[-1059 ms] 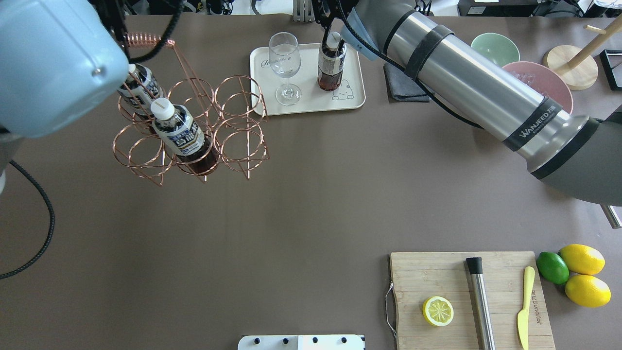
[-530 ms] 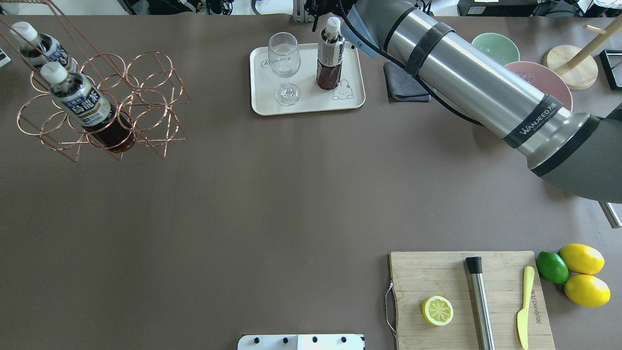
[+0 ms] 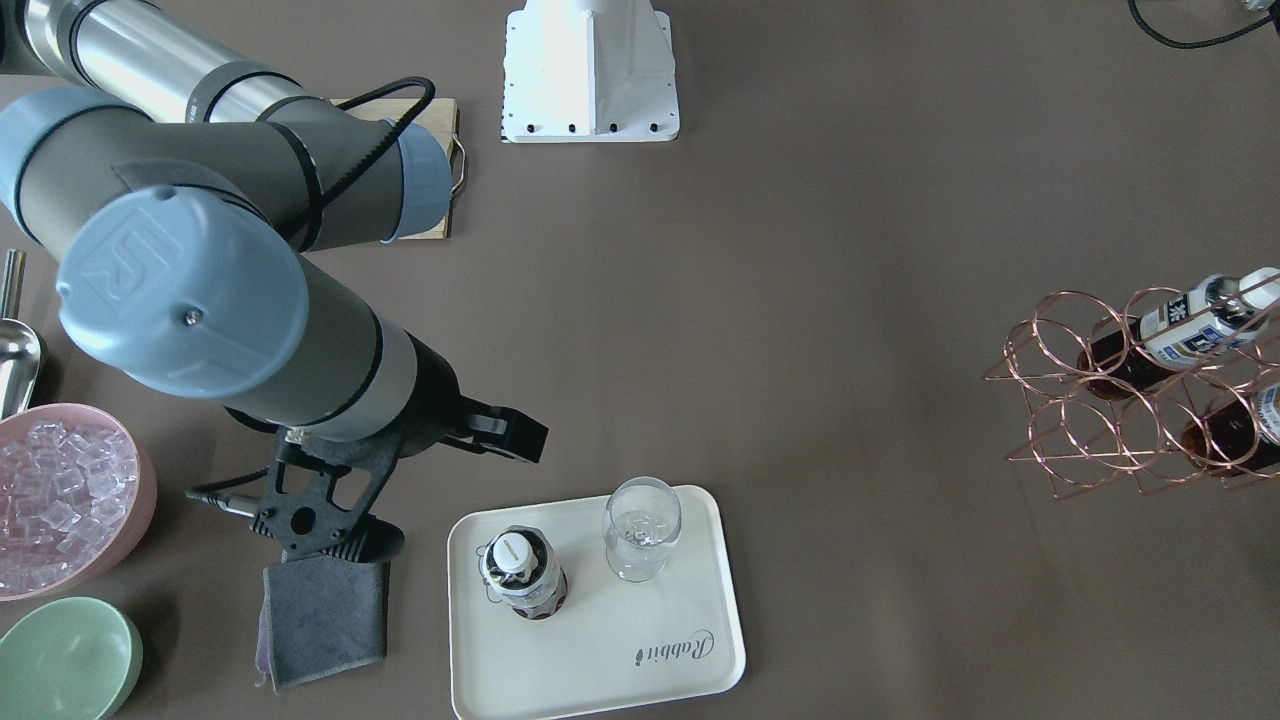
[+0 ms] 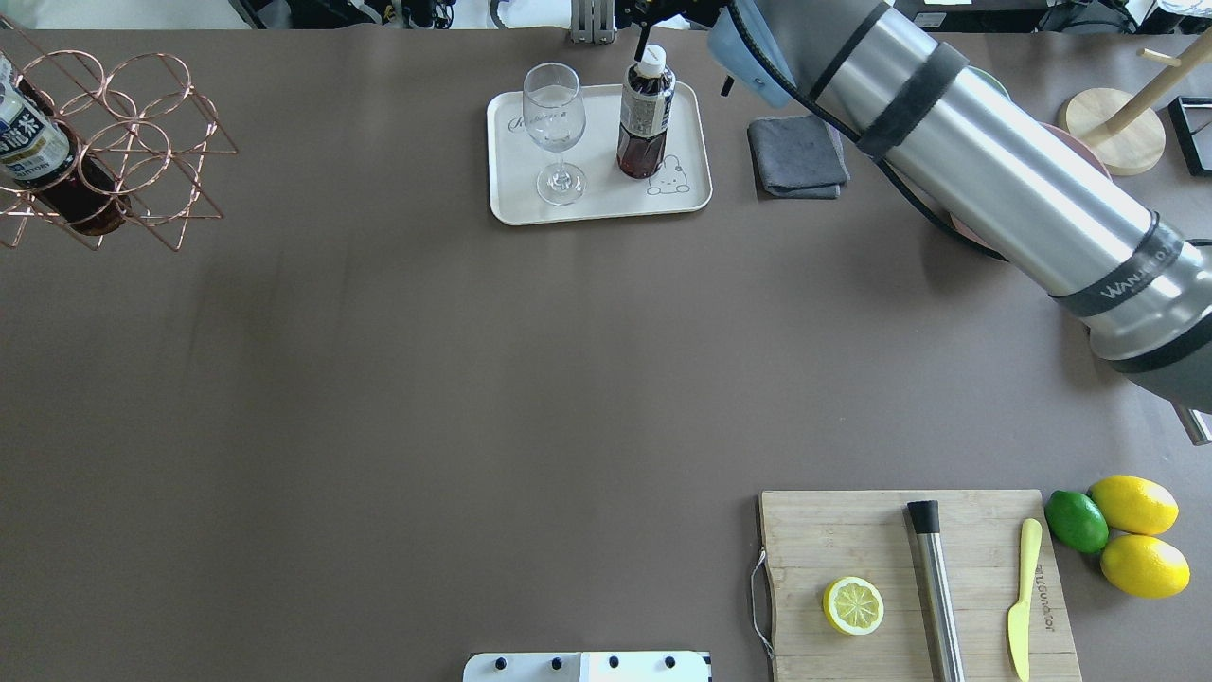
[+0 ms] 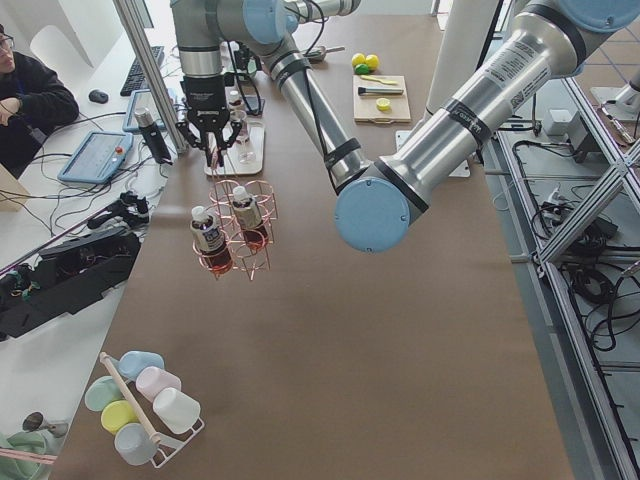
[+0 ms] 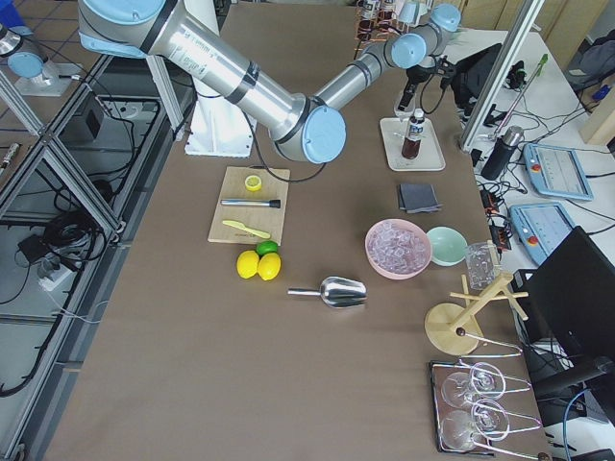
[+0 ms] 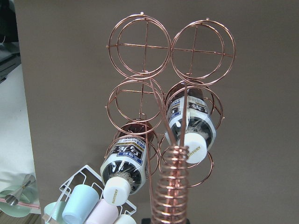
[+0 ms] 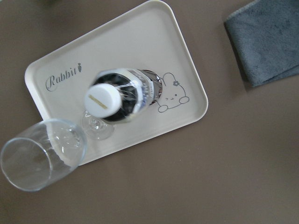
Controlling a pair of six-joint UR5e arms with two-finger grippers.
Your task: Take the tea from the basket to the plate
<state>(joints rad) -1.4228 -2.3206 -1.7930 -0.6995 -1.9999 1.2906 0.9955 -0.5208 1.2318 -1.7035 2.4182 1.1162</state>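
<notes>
One tea bottle stands upright on the cream plate, next to the rabbit drawing; it also shows in the right wrist view and the front view. My right gripper is open, above and apart from the bottle. My left gripper is shut on the handle of the copper wire basket. It holds the basket tilted above the table's far left. Two bottles sit in its rings.
A stemmed glass stands on the plate beside the bottle. A grey cloth lies to its right. A pink ice bowl and a green bowl are nearby. A cutting board and citrus lie near right.
My left arm has carried the basket leftward, nearly out of the overhead view. My right gripper has let go of the bottle on the plate and drawn up and to the right.
</notes>
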